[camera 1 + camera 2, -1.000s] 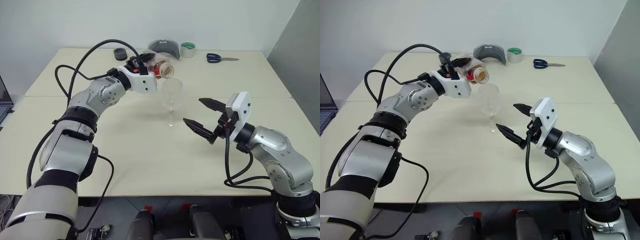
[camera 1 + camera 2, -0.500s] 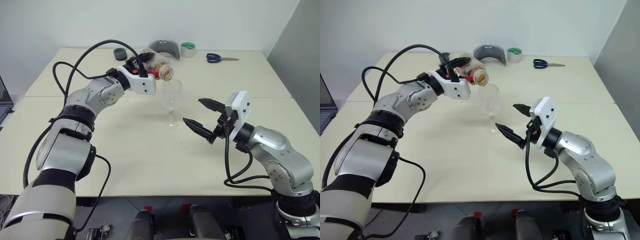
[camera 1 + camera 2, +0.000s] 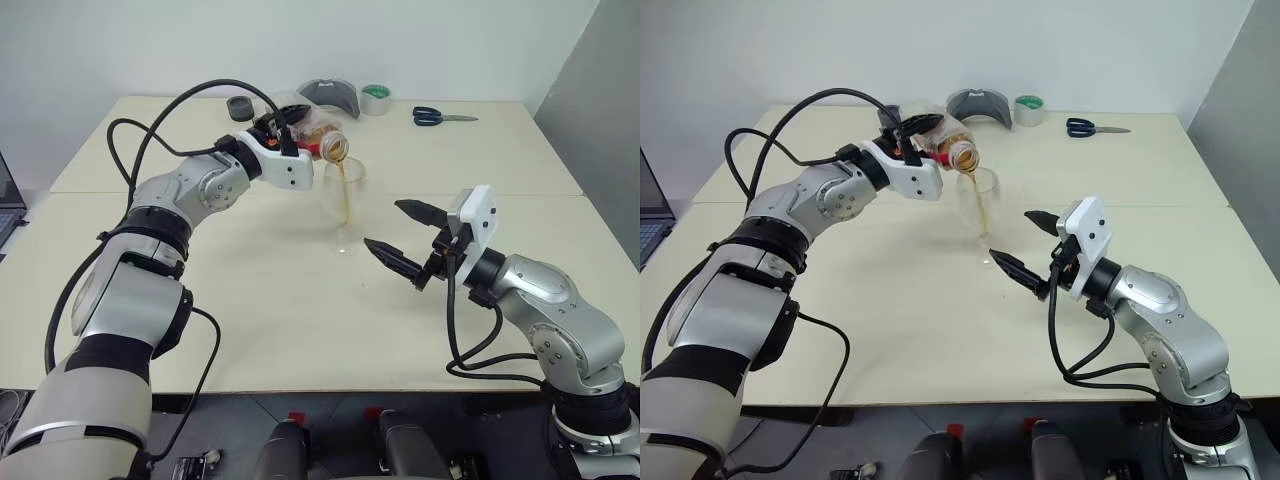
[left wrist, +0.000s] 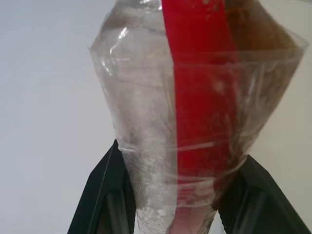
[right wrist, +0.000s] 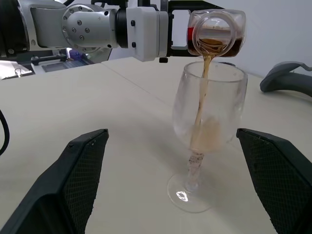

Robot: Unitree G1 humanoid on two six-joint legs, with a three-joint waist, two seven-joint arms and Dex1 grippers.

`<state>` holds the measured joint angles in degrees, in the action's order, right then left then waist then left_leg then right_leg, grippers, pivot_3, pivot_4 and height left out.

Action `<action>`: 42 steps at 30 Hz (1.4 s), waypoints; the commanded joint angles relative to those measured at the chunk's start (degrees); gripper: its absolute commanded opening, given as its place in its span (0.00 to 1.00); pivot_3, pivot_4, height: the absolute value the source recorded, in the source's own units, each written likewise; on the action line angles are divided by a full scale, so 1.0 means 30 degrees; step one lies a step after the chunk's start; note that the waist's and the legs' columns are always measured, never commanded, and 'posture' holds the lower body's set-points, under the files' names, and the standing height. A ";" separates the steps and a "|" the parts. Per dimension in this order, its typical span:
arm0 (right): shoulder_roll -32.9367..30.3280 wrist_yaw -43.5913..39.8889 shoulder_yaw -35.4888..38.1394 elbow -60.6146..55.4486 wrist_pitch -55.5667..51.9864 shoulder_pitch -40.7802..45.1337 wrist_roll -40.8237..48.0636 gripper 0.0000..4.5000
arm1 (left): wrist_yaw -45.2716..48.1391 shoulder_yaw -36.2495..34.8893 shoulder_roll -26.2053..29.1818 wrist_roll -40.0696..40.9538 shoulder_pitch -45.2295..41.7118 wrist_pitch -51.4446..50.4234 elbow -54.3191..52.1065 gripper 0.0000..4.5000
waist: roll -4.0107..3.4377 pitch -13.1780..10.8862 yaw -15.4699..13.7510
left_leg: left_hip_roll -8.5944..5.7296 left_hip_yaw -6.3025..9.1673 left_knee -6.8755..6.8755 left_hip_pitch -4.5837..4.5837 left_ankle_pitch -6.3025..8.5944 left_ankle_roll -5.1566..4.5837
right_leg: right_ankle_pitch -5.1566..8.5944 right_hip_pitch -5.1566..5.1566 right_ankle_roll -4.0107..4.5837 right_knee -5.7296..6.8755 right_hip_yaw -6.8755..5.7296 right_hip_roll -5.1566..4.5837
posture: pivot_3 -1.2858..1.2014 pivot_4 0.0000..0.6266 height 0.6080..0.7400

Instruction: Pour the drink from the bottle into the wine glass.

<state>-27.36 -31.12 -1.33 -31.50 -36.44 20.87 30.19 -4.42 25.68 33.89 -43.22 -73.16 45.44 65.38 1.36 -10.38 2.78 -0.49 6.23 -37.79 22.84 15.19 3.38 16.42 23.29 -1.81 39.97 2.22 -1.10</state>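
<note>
Since a second ago the bottle has tipped further, and the drink now streams into the wine glass at mid-table. The left gripper clamps the thin, crushable bottle by its middle. The right gripper hangs wide open near the glass. The right wrist view shows liquid pooling in the fragile bowl.

Silver arms, black cables, white wrist housings, blk jaws.
</note>
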 commanded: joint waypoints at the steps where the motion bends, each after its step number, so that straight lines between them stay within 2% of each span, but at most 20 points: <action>1: 0.0056 0.0179 -0.0012 -0.0900 0.0375 -0.0080 -0.0144 1.00 | -0.0580 -0.0045 0.0374 -0.0038 -0.1097 0.0128 -0.0304 0.38 | 0.0000 0.0000 0.0000 | 0.0000 0.0000 0.0000 0.0000 0.0000 0.0000 | 0.0000 0.0000 0.0000 0.0000 0.0000 0.0000 | 0.52 0.24 1.00; 42: 0.1076 0.0986 -0.0466 -0.1664 0.0365 -0.0438 -0.0373 1.00 | -0.1837 0.0789 0.0400 -0.0910 -0.1983 -0.0295 0.0773 0.38 | 0.0000 0.0000 0.0007 | -0.0003 -0.0001 -0.0006 0.0001 0.0000 0.0000 | 0.0000 0.0001 0.0000 0.0004 0.0001 -0.0001 | 0.52 0.24 1.00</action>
<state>-24.28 -28.40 -3.16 -33.62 -36.38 19.44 28.70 -8.32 28.38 34.30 -46.05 -76.42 44.52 67.93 1.36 -10.38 2.81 -0.50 6.23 -37.81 22.84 15.19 3.38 16.42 23.30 -1.81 39.99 2.22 -1.10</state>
